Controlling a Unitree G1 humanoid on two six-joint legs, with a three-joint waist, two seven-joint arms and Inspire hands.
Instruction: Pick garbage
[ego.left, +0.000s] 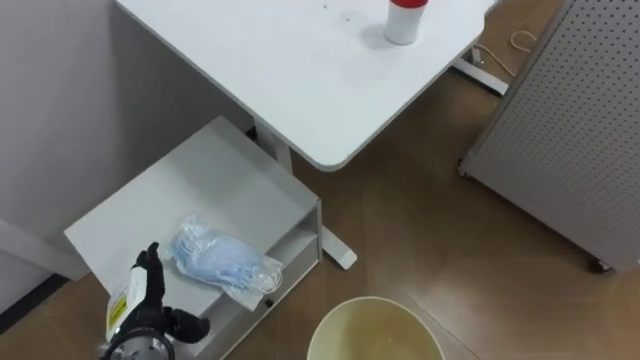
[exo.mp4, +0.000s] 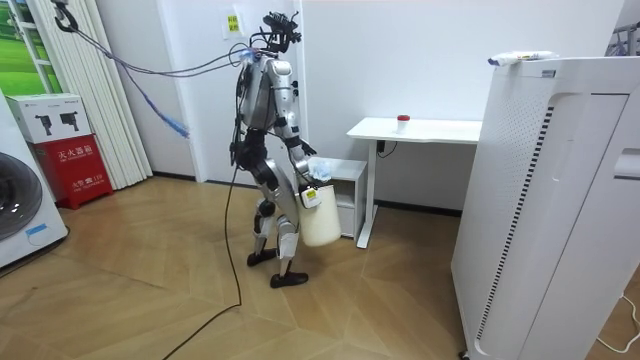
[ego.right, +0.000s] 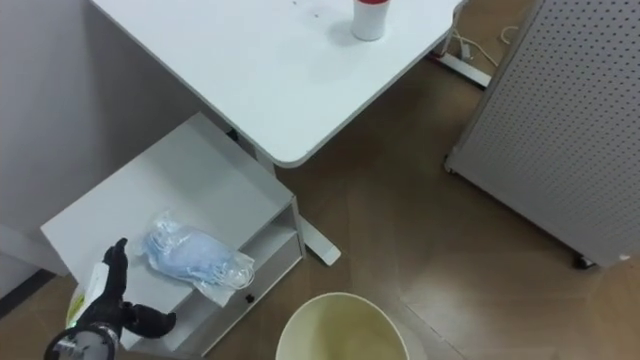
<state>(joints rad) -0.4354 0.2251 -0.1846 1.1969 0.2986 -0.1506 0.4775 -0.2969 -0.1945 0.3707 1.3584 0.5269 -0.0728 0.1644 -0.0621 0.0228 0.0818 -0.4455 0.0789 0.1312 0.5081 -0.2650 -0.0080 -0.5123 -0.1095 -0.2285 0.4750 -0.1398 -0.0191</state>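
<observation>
A crumpled clear plastic bag with pale blue stuff inside lies on the top of a low white cabinet, near its front edge. My left hand is just left of the bag, open, with straight fingers pointing up and the thumb stuck out toward the bag, not touching it. A cream round bin shows below me, empty as far as I can see. In the room view the bin hangs in front of my legs at my right hand.
A white desk stands over the cabinet's far side, with a red-capped white container on it. A grey perforated panel stands to the right on the wooden floor. A tall white appliance fills the room view's right.
</observation>
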